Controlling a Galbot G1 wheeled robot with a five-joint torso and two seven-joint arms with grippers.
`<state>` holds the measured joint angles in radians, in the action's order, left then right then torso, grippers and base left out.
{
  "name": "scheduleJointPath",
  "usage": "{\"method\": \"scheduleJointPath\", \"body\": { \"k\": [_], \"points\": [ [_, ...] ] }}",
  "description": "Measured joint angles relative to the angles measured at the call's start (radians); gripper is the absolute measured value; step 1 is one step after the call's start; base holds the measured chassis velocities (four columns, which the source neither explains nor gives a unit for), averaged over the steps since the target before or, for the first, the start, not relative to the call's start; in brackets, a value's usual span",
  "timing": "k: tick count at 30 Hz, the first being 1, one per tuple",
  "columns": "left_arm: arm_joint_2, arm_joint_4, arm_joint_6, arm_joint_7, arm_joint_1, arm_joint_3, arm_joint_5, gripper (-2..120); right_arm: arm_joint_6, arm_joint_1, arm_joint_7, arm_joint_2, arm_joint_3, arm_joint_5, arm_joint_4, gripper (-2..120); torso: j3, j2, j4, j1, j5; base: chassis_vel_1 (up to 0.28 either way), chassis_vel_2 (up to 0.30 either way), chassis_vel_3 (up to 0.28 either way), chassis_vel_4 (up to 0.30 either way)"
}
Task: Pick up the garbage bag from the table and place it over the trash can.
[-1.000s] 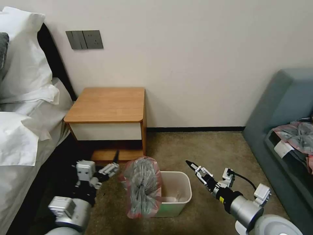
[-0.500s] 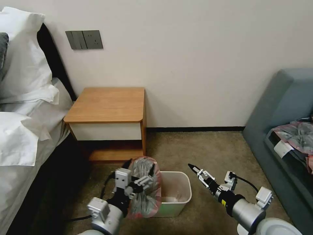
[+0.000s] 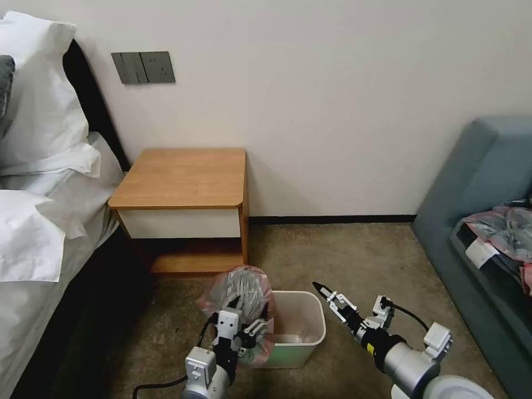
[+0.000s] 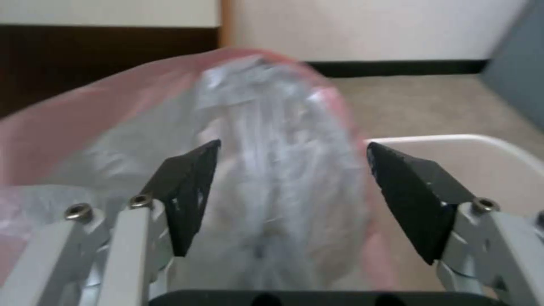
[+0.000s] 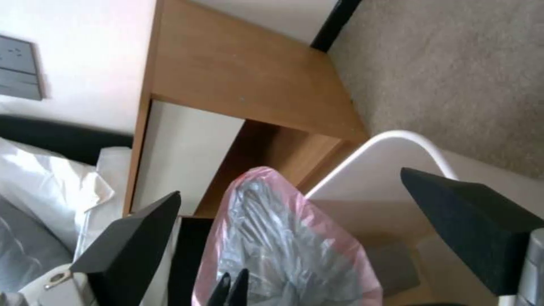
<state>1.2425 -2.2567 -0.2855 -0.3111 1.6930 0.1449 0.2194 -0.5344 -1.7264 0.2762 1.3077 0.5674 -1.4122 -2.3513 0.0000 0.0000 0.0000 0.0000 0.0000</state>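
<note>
The garbage bag (image 3: 239, 307) is being seen draped over the left end of the trash can (image 3: 302, 321), its grey wrinkled body standing up above the rolled rim and its pinkish-red edge hanging down the outer wall; the bin is resting on the carpet (image 3: 354, 255) in front of the table (image 3: 183, 177), whose orange-brown top is lying bare. The left gripper (image 3: 247, 317) is being held right against the near side of the bag, and in the left wrist view its black fingertips (image 4: 190, 191) are being kept wide apart with the bag (image 4: 266, 178) between them, nothing being pinched. The right gripper (image 3: 320, 289) is being held just beside the bin's right rim, its pads (image 5: 476, 221) spread wide and empty. No legible writing is being shown.
</note>
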Motion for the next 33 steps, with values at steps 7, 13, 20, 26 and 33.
{"method": "scheduleJointPath", "body": {
  "k": [7,13,20,26,33],
  "points": [
    [0.023,0.008,-0.014,-0.058,-0.005,0.051,0.022,63,0.004,-0.001,-0.018,0.009,-0.014,0.022,0.034,100,0.0,0.0,0.0,0.0,-0.0001,0.0,0.0,0.0,0.0],
    [0.029,0.001,-0.017,-0.076,-0.006,0.077,0.035,63,0.009,0.009,-0.025,0.009,-0.02,0.036,0.047,100,0.0,0.0,-0.0001,0.0,-0.0001,0.0,0.0,0.0,0.0],
    [0.037,-0.026,-0.025,-0.078,0.004,0.119,0.054,63,0.016,0.019,-0.029,0.012,-0.033,0.055,0.06,100,0.0,0.0,0.0,0.0,0.0,0.0,0.0,0.0,0.0],
    [0.034,0.002,-0.03,-0.079,0.003,0.139,0.064,61,0.032,0.017,-0.043,0.021,-0.051,0.098,0.068,100,0.0,0.0,0.0,0.0,0.0,0.0,0.0,0.0,0.0],
    [0.032,0.025,-0.035,-0.075,-0.002,0.117,0.07,57,0.037,0.017,-0.05,0.029,-0.054,0.107,0.072,100,0.0,0.0,0.0,0.0,0.0,0.0,0.0,0.0,0.0]
  ]
}}
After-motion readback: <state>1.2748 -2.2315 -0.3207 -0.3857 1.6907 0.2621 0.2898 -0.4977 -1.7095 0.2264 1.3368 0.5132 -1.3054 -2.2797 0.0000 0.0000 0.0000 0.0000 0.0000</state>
